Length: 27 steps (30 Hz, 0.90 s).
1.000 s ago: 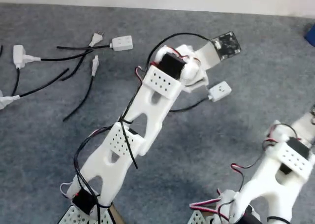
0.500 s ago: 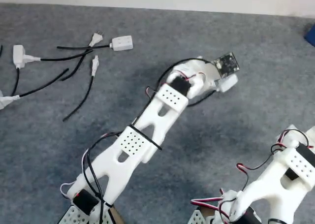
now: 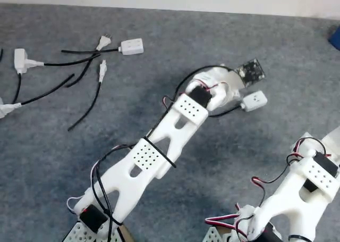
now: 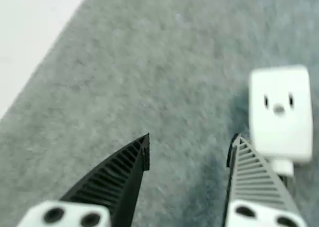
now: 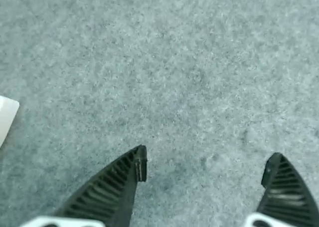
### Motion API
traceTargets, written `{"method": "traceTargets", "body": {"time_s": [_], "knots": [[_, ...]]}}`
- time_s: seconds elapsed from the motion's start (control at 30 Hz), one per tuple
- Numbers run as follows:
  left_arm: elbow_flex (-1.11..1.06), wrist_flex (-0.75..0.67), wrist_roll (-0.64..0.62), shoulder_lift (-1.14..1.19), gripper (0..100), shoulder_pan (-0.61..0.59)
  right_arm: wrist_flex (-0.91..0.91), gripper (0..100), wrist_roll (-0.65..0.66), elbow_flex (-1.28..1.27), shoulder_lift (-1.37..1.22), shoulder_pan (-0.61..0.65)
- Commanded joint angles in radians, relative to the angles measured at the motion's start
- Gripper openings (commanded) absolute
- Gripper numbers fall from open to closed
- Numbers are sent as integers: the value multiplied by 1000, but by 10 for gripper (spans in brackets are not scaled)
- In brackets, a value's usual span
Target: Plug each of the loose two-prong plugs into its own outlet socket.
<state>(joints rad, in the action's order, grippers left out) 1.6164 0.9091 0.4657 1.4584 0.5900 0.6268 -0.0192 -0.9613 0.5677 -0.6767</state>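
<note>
Two arms stood over the grey worktop [image 3: 287, 50]. From the front edge the left arm [image 3: 159, 146] stretched out to a white socket block [image 3: 254, 100], which lay face up with its two slots showing. The left gripper [image 4: 190, 144] hung with its jaws wide apart and nothing between them, over bare worktop. The socket block sat just outside one finger [image 4: 254, 177], close against its tip; whether they touched I could not tell. A black cord [image 3: 223, 113] ran from the socket block back under that arm's wrist.

Well apart from the socket block, toward the front edge, stood the right arm [image 3: 308, 178]. The right gripper [image 5: 206, 162] was also wide open and empty above bare worktop. A white corner [image 5: 6, 118] showed at the edge of the right wrist view, too little of it to name.

Far from the socket block, off toward the back left corner, lay a second socket block [image 3: 132, 46] on its own cord. Two loose plugs lay just beyond it, an upper plug [image 3: 104, 41] and a lower plug [image 3: 102, 68], each on a black cord and in no socket. Farther still from the socket block, by the left edge, was a white fitting [image 3: 20, 58] with a cord.
</note>
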Motion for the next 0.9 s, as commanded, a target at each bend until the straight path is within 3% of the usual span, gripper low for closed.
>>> {"method": "traceTargets", "body": {"time_s": [0.0, 0.13, 0.4, 0.53, 0.87], "knots": [[45, 6, -107, -166, 256, -19, -21, 358, 14, 5, 10, 18], [41, 9, -184, -189, 256, 19, -21, 358, 14, 10, 10, -13], [-5, 40, -187, -171, 256, 145, -21, 358, 14, 44, 10, -145], [-19, 38, -184, -108, 256, 156, -21, 358, 14, 76, 10, -229], [-16, -28, -181, 28, 256, 108, -21, 358, 14, 74, 10, -213]]}}
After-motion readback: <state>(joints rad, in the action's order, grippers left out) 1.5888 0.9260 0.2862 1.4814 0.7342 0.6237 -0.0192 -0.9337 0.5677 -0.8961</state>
